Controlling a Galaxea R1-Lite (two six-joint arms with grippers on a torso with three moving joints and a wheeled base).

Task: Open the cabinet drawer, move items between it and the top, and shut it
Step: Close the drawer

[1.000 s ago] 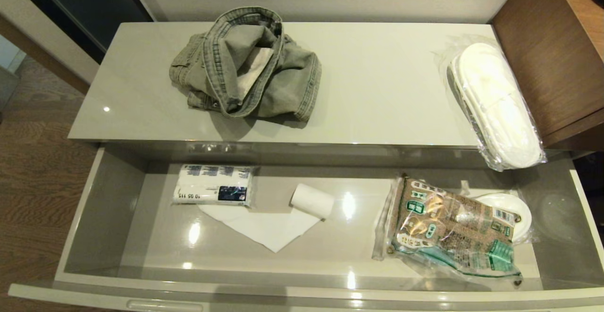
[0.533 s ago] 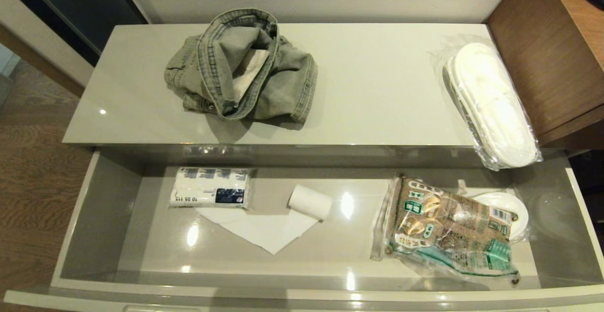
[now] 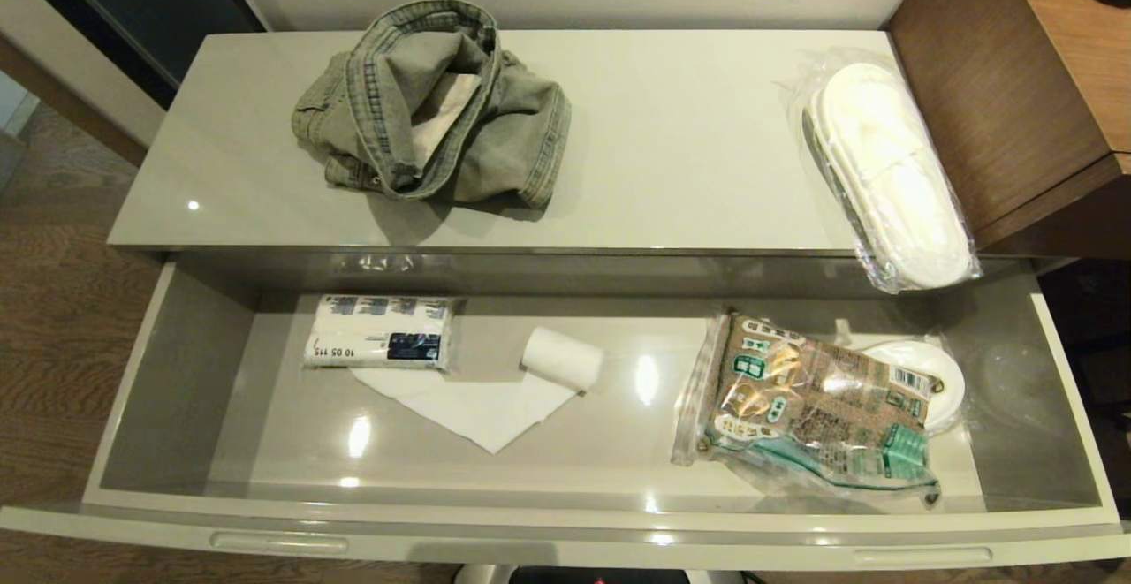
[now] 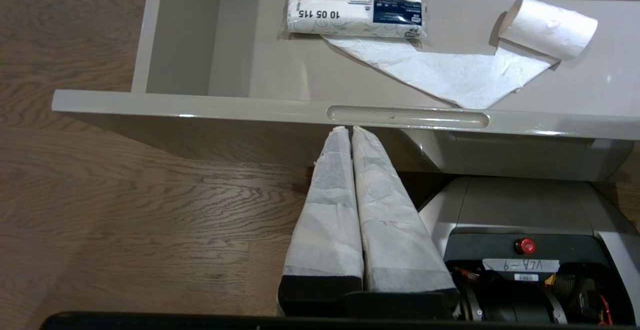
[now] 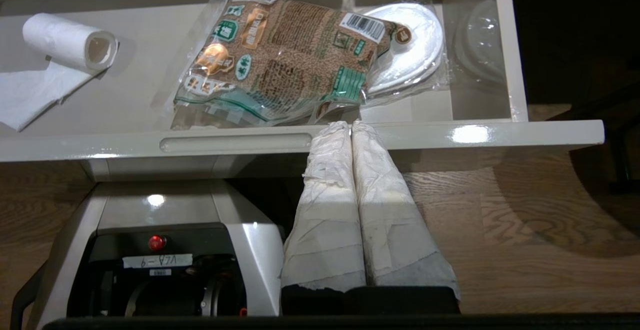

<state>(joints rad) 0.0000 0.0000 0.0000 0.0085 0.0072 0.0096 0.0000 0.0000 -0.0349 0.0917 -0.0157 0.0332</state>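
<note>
glossy top (image 3: 689, 151), denim garment (image 3: 433, 107), wood floor (image 3: 53, 337)

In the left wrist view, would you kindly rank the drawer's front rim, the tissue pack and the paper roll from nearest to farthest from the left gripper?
From the left gripper, shut below the drawer front:
1. Drawer's front rim, right at the fingertips.
2. Tissue pack, inside the drawer, towards its back.
3. Paper roll, off to one side, farther than the pack, though not by much.

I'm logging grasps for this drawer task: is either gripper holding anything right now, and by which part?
Nothing is held. The left gripper and right gripper both hang with jaws shut and empty, in front of the wide glossy beige-grey drawer.
</note>
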